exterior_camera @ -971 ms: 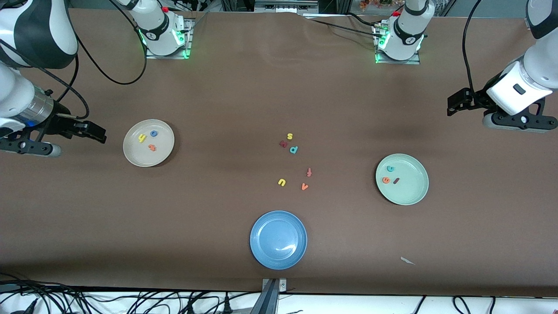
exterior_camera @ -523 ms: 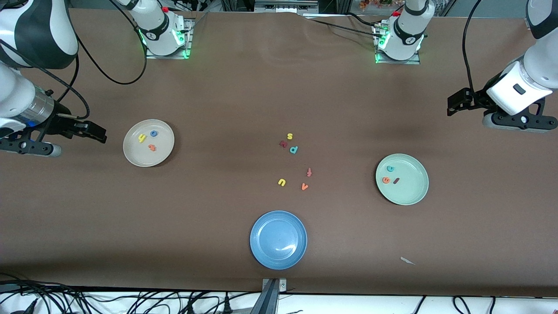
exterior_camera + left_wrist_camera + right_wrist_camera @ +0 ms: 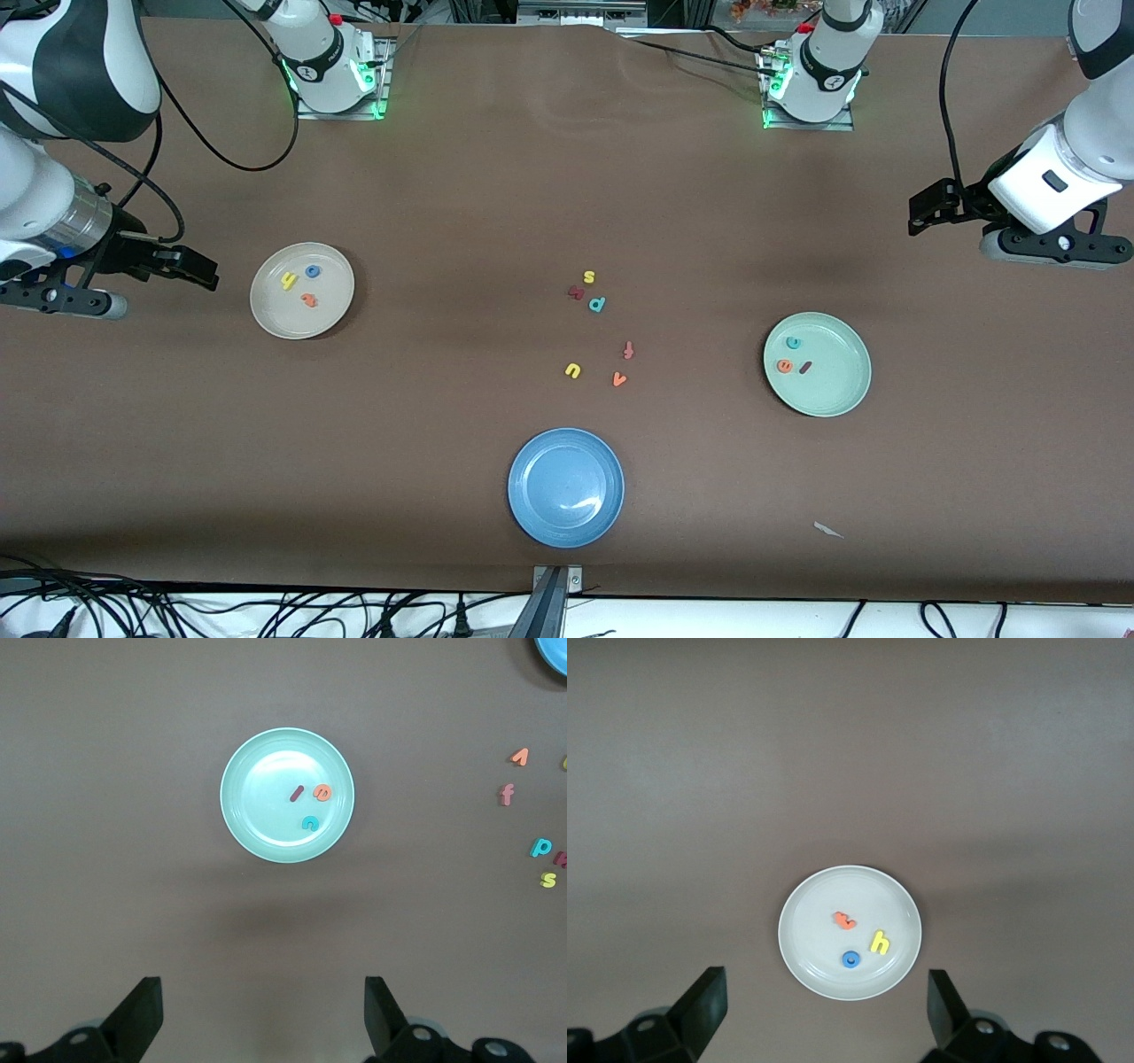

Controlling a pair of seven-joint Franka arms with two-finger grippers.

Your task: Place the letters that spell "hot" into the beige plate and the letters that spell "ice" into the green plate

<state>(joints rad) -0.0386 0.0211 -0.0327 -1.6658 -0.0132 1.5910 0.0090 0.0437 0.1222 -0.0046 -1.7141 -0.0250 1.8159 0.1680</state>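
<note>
toward the right arm's end of the table sits the beige plate (image 3: 302,324) w/ the yellow h (image 3: 288,281), blue o (image 3: 312,271) and orange t (image 3: 308,299) lying inside it, apart from each other. right wrist view shows the same plate (image 3: 799,948) w/ all 3 letters in it. right gripper (image 3: 205,271) hangs over bare table just beside that plate, at the table's end, jaws spread wide, nothing between them; its fingers (image 3: 704,1005) frame the plate from above.

toward the left arm's end is the green plate (image 3: 842,397), holding the teal c (image 3: 793,342), orange e (image 3: 784,365) and dark red i (image 3: 804,367), e and i close together, c a bit farther from the front cam. left gripper (image 3: 920,218) is up over bare table, well apart from the green plate, toward the bases' edge; jaws wide open, empty. left wrist view has the green plate (image 3: 244,828) centred between its fingers (image 3: 381,1010).

mid-table, loose on the cloth: yellow s (image 3: 589,276), dark red n-like letter (image 3: 576,291), teal p (image 3: 597,304) in a tight cluster; nearer the front cam an orange f (image 3: 628,349), orange v (image 3: 619,379) and yellow u (image 3: 572,370). blue plate (image 3: 527,518) sits nearest the front cam, nothing in it. small pale scrap (image 3: 827,529) lies on the cloth near the front edge.
</note>
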